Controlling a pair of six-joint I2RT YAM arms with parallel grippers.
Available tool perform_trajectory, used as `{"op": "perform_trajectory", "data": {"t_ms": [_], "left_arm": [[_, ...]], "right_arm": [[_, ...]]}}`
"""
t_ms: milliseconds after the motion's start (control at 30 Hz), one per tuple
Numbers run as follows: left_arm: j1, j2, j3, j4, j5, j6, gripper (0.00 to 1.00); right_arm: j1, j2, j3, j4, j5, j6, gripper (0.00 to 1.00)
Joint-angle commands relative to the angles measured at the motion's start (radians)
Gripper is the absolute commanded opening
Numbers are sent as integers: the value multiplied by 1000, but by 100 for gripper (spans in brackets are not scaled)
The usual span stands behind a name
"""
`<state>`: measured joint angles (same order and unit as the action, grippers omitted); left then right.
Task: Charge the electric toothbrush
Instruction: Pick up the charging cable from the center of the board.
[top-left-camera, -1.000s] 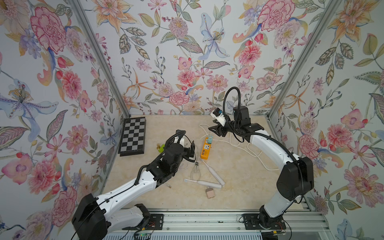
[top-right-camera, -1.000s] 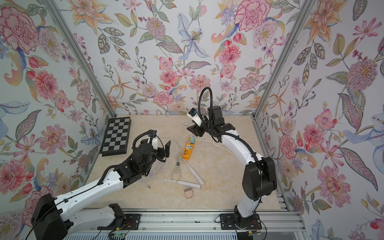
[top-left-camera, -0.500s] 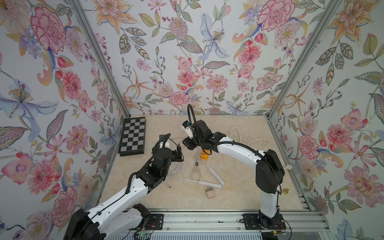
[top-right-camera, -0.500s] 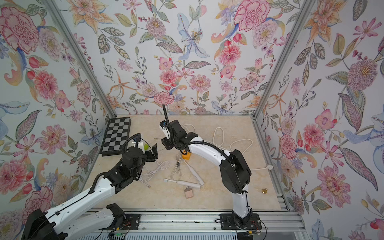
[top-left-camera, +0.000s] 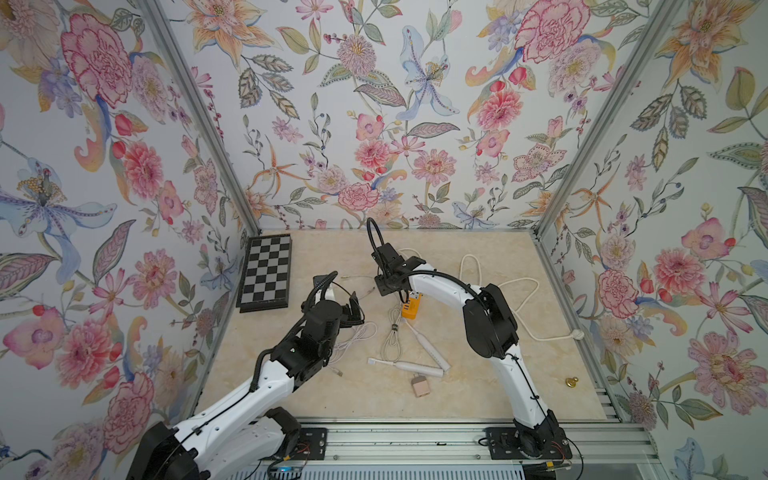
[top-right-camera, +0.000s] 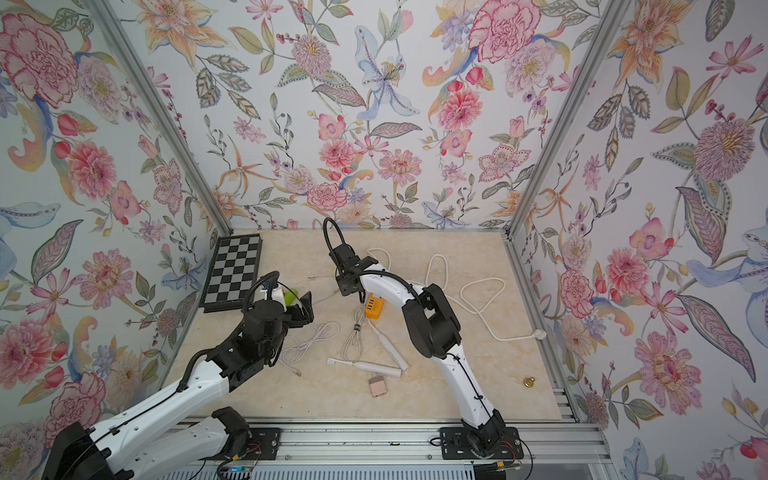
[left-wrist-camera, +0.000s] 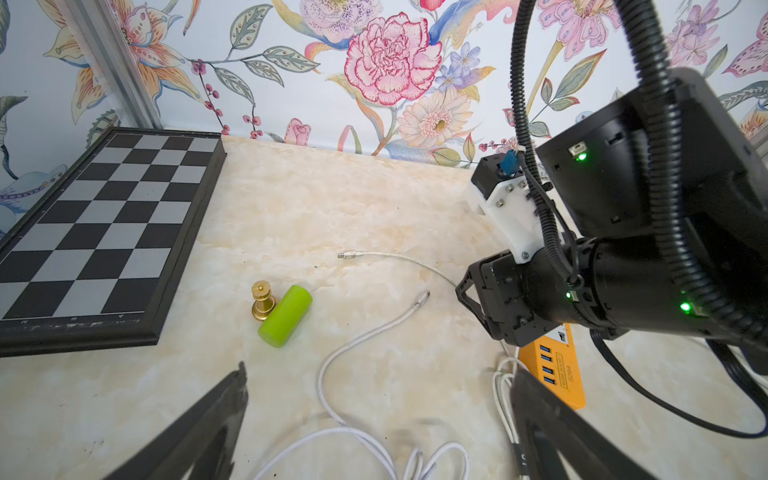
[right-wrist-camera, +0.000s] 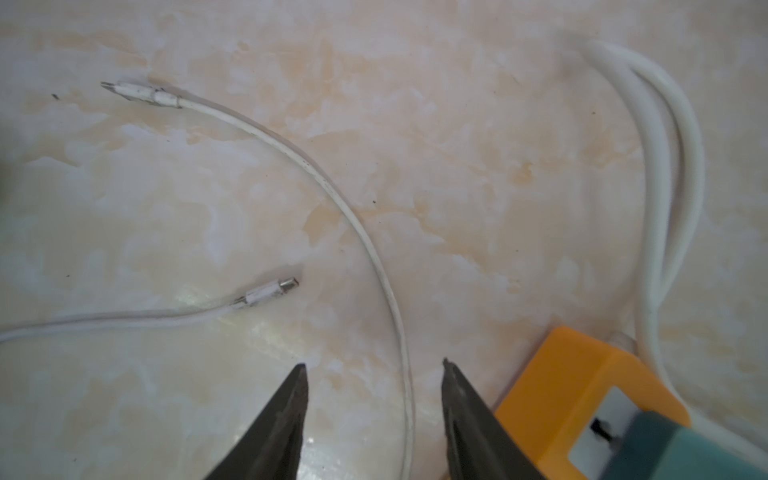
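White toothbrush (top-left-camera: 409, 366) shows only in both top views.

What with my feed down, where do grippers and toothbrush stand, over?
Left gripper open, empty. Right gripper open over thin white cable by orange power strip. Toothbrush flat on table, untouched. Bundled cable alongside.
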<state>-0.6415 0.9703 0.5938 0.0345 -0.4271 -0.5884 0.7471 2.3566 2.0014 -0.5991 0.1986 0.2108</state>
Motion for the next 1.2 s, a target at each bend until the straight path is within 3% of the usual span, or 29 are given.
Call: {"op": "perform_trajectory", "data": {"t_ms": [0, 433, 733, 900, 1100, 1167], "left_arm": [[11, -6, -15, -3, -20, -36, 99], [11, 15, -23, 15, 6, -54, 99], [10, 31, -26, 22, 8, -56, 99], [9, 28, -26, 20, -2, -56, 99], [11, 34, -27, 31, -12, -59, 99], [11, 38, -25, 33, -12, -56, 99]], "right_arm": [[1, 9, 1, -72, -19, 46, 54], [-24, 32, -14, -151, 25, 123, 55], [-40, 106, 28, -163, -65, 142, 50], [-35, 117, 23, -167, -93, 133, 37], [0, 115, 6, -192, -24, 77, 22], [-9, 112, 0, -192, -59, 77, 12]]}}
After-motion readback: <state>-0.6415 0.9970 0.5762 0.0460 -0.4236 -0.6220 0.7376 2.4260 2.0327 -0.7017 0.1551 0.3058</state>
